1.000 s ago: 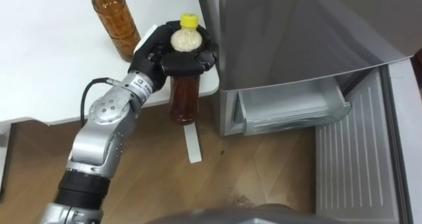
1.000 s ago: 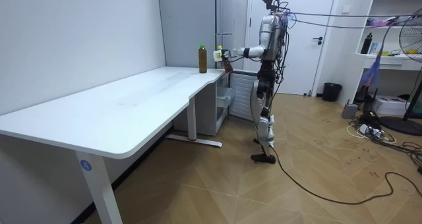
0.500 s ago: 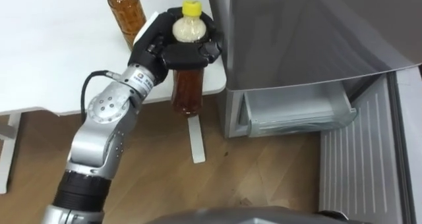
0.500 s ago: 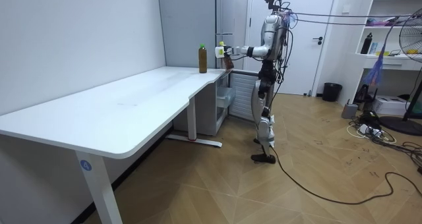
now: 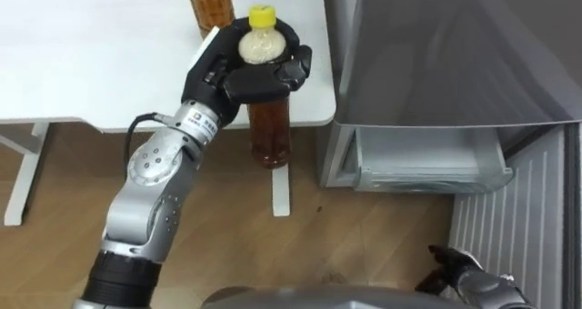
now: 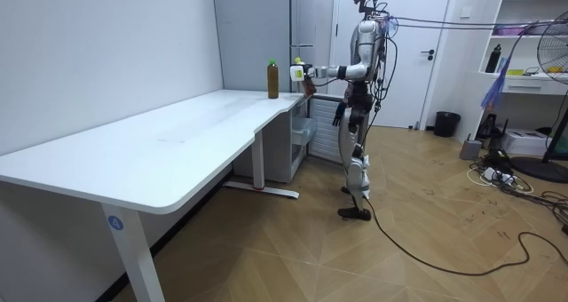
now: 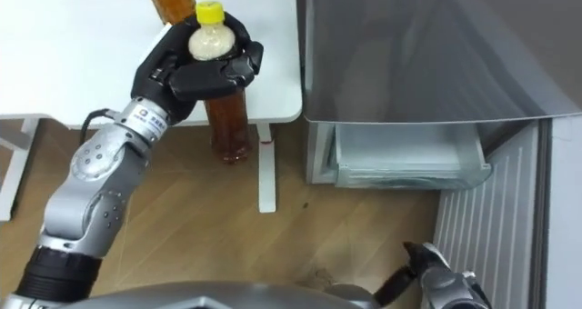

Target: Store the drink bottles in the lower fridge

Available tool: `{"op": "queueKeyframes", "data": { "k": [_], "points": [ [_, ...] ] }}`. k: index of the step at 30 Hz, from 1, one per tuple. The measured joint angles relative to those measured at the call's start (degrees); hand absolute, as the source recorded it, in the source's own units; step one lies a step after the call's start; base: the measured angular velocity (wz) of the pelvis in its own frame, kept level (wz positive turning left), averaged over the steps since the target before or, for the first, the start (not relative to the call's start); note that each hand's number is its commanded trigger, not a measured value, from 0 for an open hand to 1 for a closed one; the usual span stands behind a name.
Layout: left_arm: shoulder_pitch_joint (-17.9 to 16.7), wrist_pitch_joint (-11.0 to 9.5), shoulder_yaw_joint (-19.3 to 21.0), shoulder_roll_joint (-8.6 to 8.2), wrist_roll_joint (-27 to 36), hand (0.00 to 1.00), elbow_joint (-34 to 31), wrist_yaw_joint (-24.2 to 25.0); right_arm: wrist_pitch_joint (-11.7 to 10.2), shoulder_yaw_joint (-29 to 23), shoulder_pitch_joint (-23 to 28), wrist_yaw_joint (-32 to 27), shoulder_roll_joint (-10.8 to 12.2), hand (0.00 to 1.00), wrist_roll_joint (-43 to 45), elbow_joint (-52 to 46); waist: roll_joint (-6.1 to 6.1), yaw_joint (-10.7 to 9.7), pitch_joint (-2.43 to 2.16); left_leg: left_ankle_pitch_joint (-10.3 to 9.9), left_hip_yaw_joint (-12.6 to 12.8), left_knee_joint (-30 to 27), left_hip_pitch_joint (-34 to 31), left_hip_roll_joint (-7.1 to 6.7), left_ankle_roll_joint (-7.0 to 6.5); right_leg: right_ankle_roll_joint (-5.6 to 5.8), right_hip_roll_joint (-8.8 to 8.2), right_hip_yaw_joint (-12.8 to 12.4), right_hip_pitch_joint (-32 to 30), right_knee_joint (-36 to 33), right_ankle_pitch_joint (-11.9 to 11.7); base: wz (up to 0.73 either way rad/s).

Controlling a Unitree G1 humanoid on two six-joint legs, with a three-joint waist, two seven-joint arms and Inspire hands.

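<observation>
Left robot hand grips an upright amber bottle with yellow cap.

- A long white surface runs along the pale wall; its near leg carries a small round blue sticker.
- Its far leg ends in a flat white foot on the wooden floor.
- A white door stands at the back, with a small dark bin near it.
- At the room view's right are a fan and what looks like a tangle of cables.
</observation>
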State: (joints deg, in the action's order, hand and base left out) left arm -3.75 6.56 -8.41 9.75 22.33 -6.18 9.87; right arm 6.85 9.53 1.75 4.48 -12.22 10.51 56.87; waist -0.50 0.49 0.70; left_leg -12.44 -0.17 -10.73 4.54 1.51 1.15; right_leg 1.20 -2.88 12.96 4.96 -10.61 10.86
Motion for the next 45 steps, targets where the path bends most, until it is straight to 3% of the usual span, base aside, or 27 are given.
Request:
{"op": "queueKeyframes", "data": {
  "k": [2, 4, 8, 12, 27, 37, 45],
  "points": [
    [-1.2, 0.0, -0.1, 0.03, 0.0, 1.0, 0.0, -0.5, -0.7, 0.5, 0.0, 0.6, 1.3, 0.0, -0.9, -6.1, 0.0, 0.0, 0.0, 0.0, 0.0, 0.0, 0.1, 0.0, 0.0, 0.0, 0.02, 0.0, 0.1, 0.0, 0.0, 0.0],
    [-1.8, 0.0, -0.4, -0.09, -0.5, 1.0, 0.0, -0.4, -3.4, 0.6, 0.0, 2.5, 3.5, 0.0, -1.5, -11.5, -0.22, 0.1, 0.0, 0.0, -0.2, -0.1, 0.2, 0.0, 0.0, 0.0, 0.0, 0.3, 0.3, 0.0, 0.0, 0.09],
    [-2.6, -0.2, -0.3, -0.01, -0.6, 1.0, 0.0, -0.7, -4.3, 3.1, 0.4, 6.2, 4.5, 0.0, -2.5, -18.4, -0.4, 0.8, -0.02, 0.0, -0.5, -0.2, 0.1, -0.07, 0.0, 0.0, -0.15, 0.8, 0.6, 0.0, 0.0, 0.07],
    [-2.7, -0.3, -0.2, 0.17, -0.5, 1.0, 0.0, -0.7, -4.3, 4.5, 1.7, 10.8, 4.7, 0.0, -5.4, -25.2, -1.1, 1.5, -0.03, 0.0, -1.2, -1.1, -0.9, -0.12, 0.0, 0.0, -0.23, 1.7, 0.6, 0.0, 0.0, 0.1],
    [-4.2, -1.8, -1.2, -0.05, -0.4, 1.0, 0.0, 1.7, -4.4, 6.3, 3.1, 27.1, 4.5, 0.0, -8.6, -36.3, -1.18, 1.4, -0.07, 0.0, -1.4, -1.1, -1.0, -0.22, 0.0, 0.0, -0.33, 1.6, 0.6, -0.2, 0.0, 0.01],
    [-4.6, -1.8, -4.9, 0.05, -0.4, 1.0, 0.3, 4.1, -4.3, 10.1, 3.3, 35.3, 2.9, 0.0, -15.1, -37.1, -1.58, 1.6, 0.13, 0.0, -1.5, -1.3, -1.0, -0.22, 0.0, 0.01, -0.37, 2.1, 0.8, -0.2, 0.0, 0.01],
    [-4.9, -1.8, -6.1, 0.3, -0.7, 1.0, 0.6, 6.2, -4.1, 10.2, 3.6, 38.2, 2.6, 0.0, -15.4, -36.8, -1.72, 1.6, 0.16, 0.0, -1.5, -2.5, -2.4, -0.19, -0.01, -0.04, -0.37, 2.0, -0.1, -0.4, 0.0, 0.0]
  ]
}}
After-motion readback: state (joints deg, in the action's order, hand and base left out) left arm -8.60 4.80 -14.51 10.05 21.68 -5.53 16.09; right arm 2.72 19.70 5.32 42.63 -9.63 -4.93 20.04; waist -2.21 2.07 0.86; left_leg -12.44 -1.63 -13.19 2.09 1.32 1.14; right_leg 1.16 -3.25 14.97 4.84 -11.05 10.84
